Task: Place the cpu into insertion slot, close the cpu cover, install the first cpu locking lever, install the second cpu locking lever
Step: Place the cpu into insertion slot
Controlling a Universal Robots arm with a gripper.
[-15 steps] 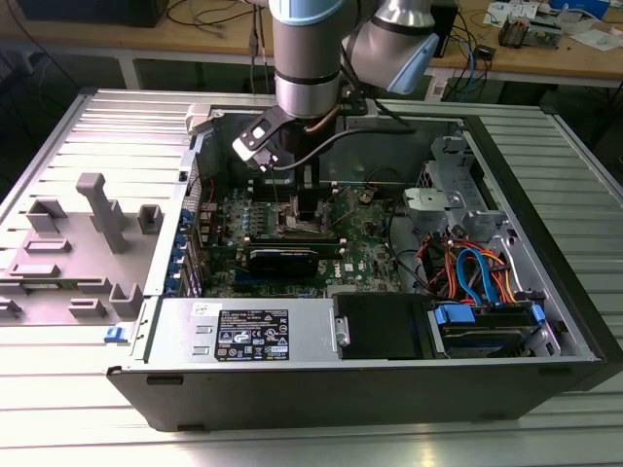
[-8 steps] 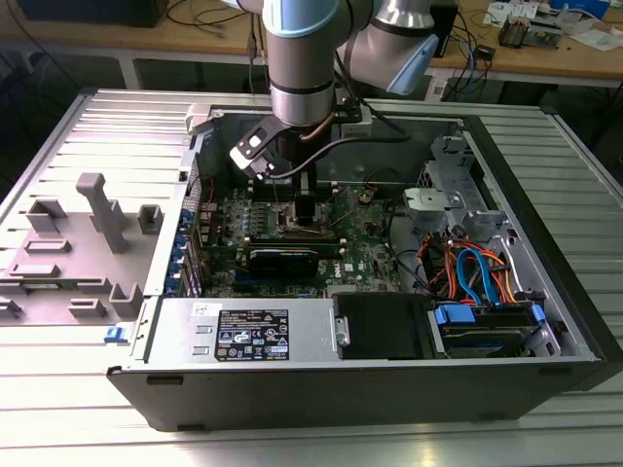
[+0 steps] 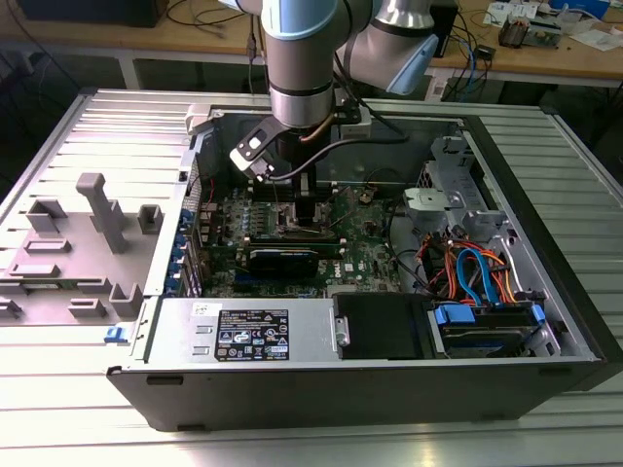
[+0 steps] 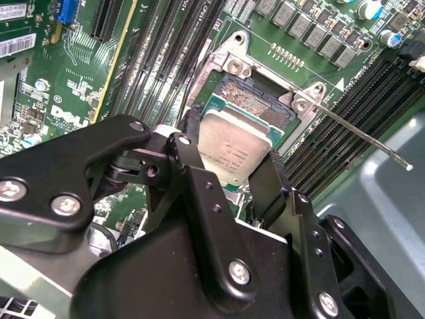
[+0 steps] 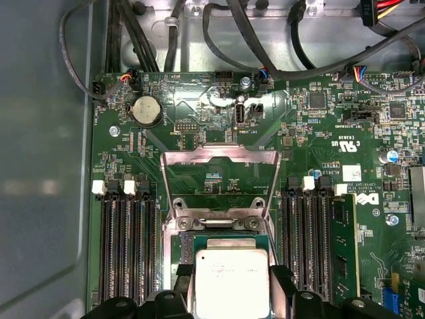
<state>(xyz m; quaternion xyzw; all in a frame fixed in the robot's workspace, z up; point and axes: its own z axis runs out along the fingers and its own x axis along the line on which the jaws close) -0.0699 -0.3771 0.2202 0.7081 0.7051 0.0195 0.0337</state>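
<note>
1. Gripper (image 4: pixel 229 154): clamped on the cpu (image 4: pixel 236 146), one black finger (image 4: pixel 265 183) against each of two opposite edges, silver-grey top facing up
2. Cpu, in the first wrist view (image 5: pixel 232 279): held over the insertion slot (image 4: pixel 260 100) and covering most of it, with a strip of the dark contact field bare beyond one edge; judged not yet seated, and shifted slightly off the slot's centre
3. Cpu cover (image 5: pixel 219 157): swung open and standing up from the hinge side of the insertion slot, well clear of the chip; board visible through its square cut-out
4. Locking lever (image 4: pixel 358 129): thin metal rod, released, slanting out from one corner of the insertion slot; second lever not made out
5. Memory slots (image 5: pixel 129 246): long black rows flanking the insertion slot on two sides, close to the fingers
6. Arm (image 3: pixel 302 58): reaching straight down into the open computer case (image 3: pixel 545 282), above the insertion slot
7. Hazard, bent contacts: likely from lowering the chip while offset or tilted against the grey rim
8. Hazard, wrong orientation: corner marks and notches too small to check against the insertion slot
9. Hazard, chip dragged askew: possible on release if a finger catches the rim
10. Hazard, fouling: fingers close to the raised cover and the free lever
</note>
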